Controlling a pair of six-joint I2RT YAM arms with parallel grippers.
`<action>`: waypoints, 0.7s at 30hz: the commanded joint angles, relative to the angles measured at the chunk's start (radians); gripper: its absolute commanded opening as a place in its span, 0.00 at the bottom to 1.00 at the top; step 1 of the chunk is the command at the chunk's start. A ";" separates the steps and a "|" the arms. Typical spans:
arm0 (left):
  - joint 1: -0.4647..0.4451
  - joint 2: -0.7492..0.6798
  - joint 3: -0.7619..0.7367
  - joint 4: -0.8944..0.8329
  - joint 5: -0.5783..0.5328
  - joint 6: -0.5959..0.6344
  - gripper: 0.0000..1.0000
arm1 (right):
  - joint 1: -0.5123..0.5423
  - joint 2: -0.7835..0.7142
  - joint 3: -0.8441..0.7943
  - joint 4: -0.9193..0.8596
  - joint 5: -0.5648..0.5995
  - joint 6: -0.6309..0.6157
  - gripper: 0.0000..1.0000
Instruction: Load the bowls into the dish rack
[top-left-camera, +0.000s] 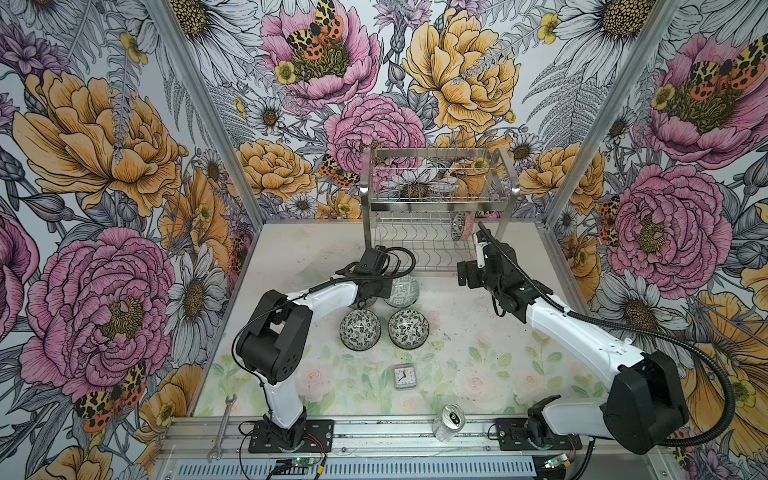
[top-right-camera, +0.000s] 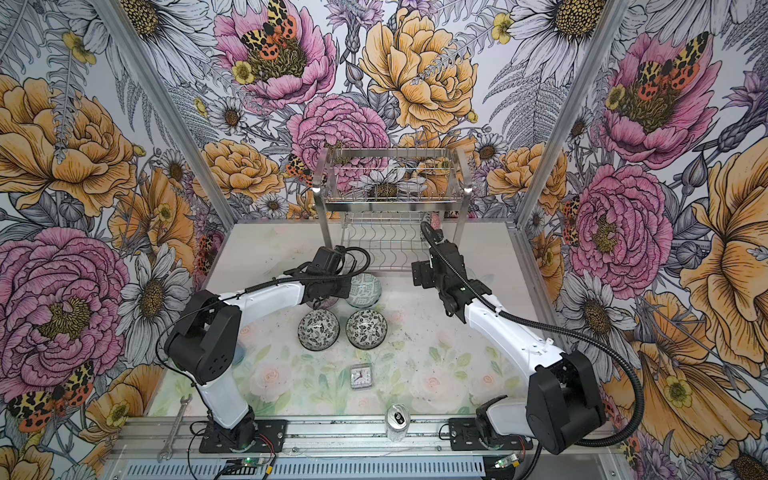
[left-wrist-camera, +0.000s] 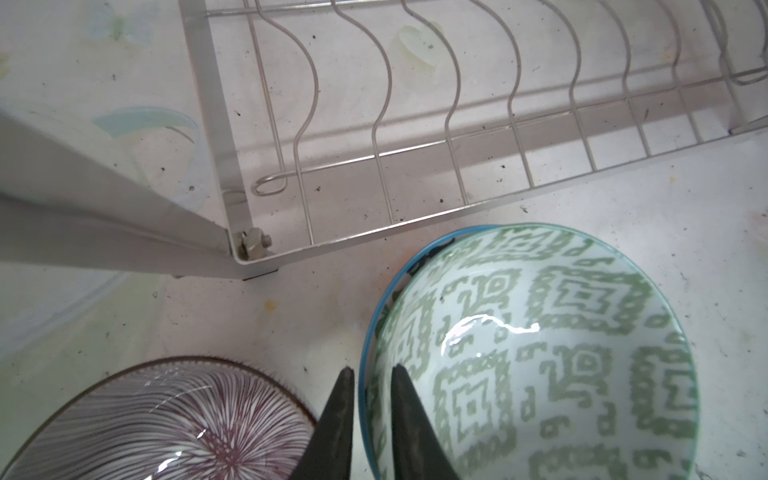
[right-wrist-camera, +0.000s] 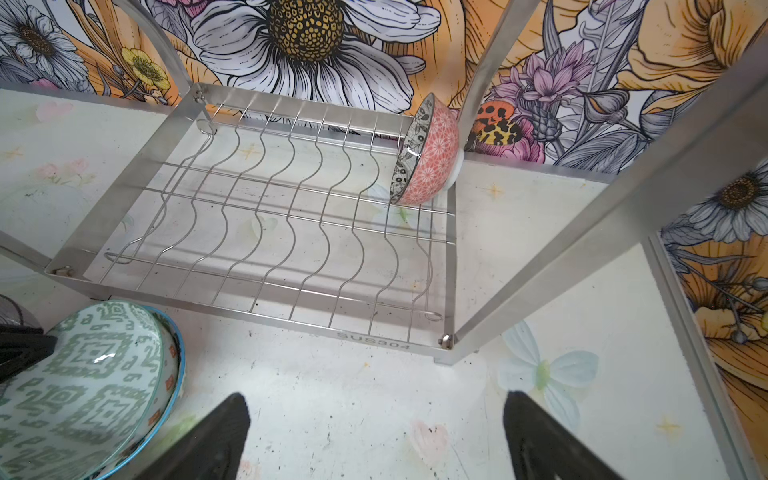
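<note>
i'm looking first at the dish rack (top-left-camera: 436, 204), which is standing at the back of the table. its upper basket is sitting empty. its wavy lower shelf (right-wrist-camera: 266, 216) is carrying one pink bowl (right-wrist-camera: 432, 158) on edge at the far right end, where the wires are propping it upright.

the green patterned bowl (left-wrist-camera: 540, 353) is sitting just in front of the rack's lower left corner, tipped rather than flat; i can't tell whether it's clear of the table. a black-and-white bowl (top-left-camera: 360, 330) and its twin (top-left-camera: 408, 328) are resting right side up nearer me, and a purple striped bowl (left-wrist-camera: 174, 419) is lying just beside the green one.

my left claw (left-wrist-camera: 371, 374) is closing on the green bowl's rim, one finger inside and one outside. i judge that grip is what will let me stand it on edge for a slot. my right claw (right-wrist-camera: 376, 403) is hanging wide apart and empty in front of the shelf, probably so it's out of the way.
</note>
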 joint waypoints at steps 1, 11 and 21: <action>0.012 0.021 0.018 0.028 0.026 -0.011 0.19 | -0.008 -0.017 0.002 0.000 -0.014 0.020 0.97; 0.019 0.014 0.020 0.028 0.026 -0.006 0.15 | -0.010 -0.009 0.010 0.000 -0.021 0.021 0.97; 0.025 -0.007 0.007 0.018 0.018 -0.003 0.06 | -0.010 -0.007 0.005 -0.001 -0.021 0.025 0.97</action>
